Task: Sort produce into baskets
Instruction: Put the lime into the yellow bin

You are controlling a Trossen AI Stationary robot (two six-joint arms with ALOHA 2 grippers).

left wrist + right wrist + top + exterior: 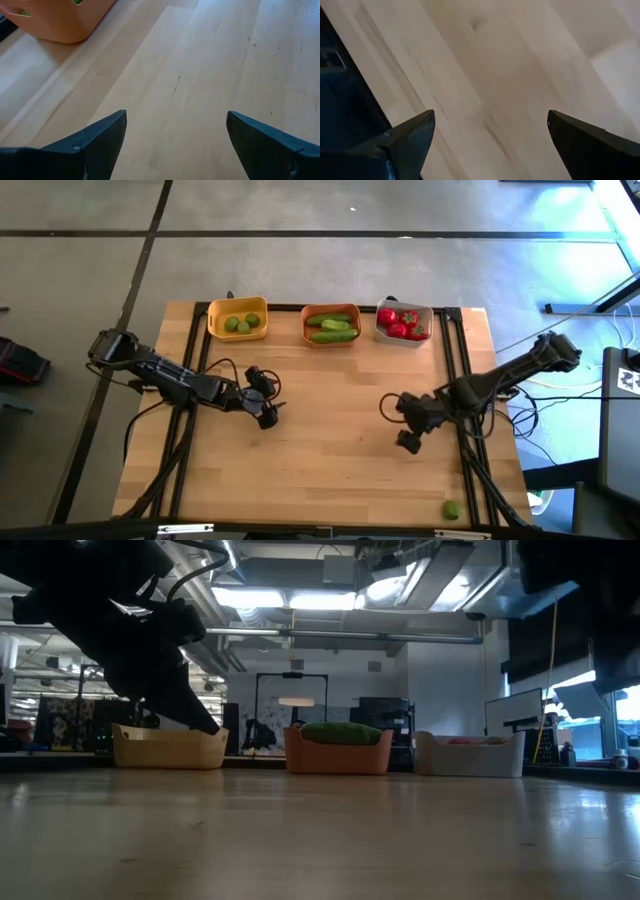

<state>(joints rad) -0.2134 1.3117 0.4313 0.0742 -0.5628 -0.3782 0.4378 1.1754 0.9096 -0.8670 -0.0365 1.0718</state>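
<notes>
Reaching for the stray lime (452,508) at the bench's (330,440) five-o'clock corner, the empty, wide-open right pincer (409,437) could nudge it off; left pincer (268,412) idles open, empty.

Three baskets stood on the table: one yellow basket (238,319), one orange basket (331,326) and one white basket (404,323). The limes (241,324) in the yellow one numbered three, and a fourth lime (451,509) lay alone. There were three cucumbers (333,328). The tomatoes (400,322) numbered about four. Two grippers showed.
</notes>
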